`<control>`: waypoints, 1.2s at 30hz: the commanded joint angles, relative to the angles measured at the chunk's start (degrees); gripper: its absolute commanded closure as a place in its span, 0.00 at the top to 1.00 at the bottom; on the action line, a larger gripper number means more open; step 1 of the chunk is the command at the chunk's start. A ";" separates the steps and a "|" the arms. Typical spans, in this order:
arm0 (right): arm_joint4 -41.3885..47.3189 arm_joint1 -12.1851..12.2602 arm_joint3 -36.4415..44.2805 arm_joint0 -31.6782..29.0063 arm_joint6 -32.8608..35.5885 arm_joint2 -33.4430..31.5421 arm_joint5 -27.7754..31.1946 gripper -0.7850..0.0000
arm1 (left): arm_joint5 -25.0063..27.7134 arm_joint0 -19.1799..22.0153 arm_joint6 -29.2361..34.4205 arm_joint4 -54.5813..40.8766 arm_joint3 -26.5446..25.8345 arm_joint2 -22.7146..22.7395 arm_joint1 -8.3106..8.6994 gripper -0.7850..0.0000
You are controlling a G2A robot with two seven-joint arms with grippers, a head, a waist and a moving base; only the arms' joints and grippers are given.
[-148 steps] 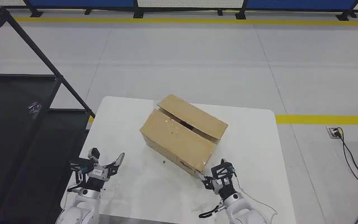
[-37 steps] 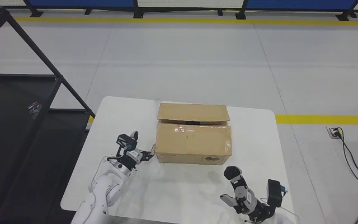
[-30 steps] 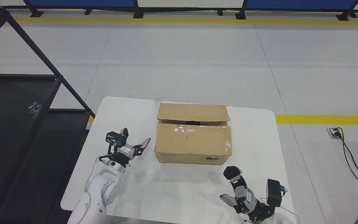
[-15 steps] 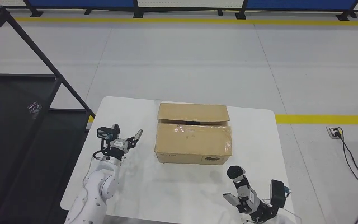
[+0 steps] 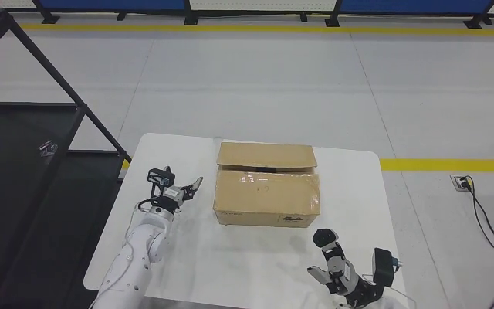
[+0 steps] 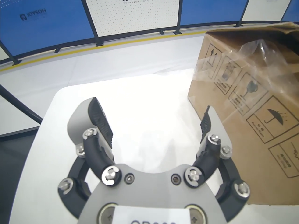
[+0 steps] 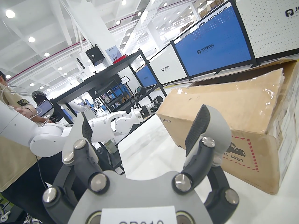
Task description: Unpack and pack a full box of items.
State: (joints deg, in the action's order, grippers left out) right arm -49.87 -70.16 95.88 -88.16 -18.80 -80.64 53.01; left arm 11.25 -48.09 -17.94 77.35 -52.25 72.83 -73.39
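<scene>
Now, seen from above, a black rack (image 5: 46,154) stands off the tabletop's (image 5: 231,263) 9 o'clock side. The left hand (image 5: 185,189) hovers over the tabletop at about 9 o'clock of the box (image 5: 266,197), aimed toward about 1 o'clock, past the box's short end; its fingers (image 6: 100,120) are spread wide with nothing between them, and from above a narrow gap shows between the nearer fingertip and the cardboard. From the left wrist, the left hand (image 6: 150,106) has the white tabletop (image 6: 140,89) under it and the box (image 6: 252,99) just beside one finger, with loose clear tape (image 6: 259,54) draped over that end.

The box is brown cardboard, lying with its long side from 9 to 3 o'clock, a little toward 12 o'clock from the tabletop's middle; its top flaps (image 5: 266,154) are folded down, with a dark slit between them.

The right hand (image 5: 320,253) is at roughly 5 o'clock of the box, near the tabletop's near edge and apart from the box; from its own wrist, the right hand (image 7: 143,111) is open and empty, with the box (image 7: 224,108) lying beyond it and a red-dashed label (image 7: 243,157) low on the box's near corner.
</scene>
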 commanded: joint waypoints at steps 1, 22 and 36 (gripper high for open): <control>0.00 0.00 0.00 0.00 0.00 0.00 0.00 1.00 | 0.01 2.71 -1.58 0.05 4.64 -1.52 -0.60 1.00; 0.00 0.00 0.00 0.00 0.00 0.00 0.00 1.00 | -3.07 9.90 -2.71 2.61 15.42 -6.91 -2.96 1.00; 0.00 0.00 0.00 0.00 0.00 0.00 0.00 1.00 | -6.26 16.98 -12.44 7.49 25.81 -12.04 -5.69 1.00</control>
State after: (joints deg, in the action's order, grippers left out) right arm -49.87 -70.16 95.88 -88.16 -18.80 -80.64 53.00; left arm 5.59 -31.68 -29.72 84.70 -27.42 61.19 -78.77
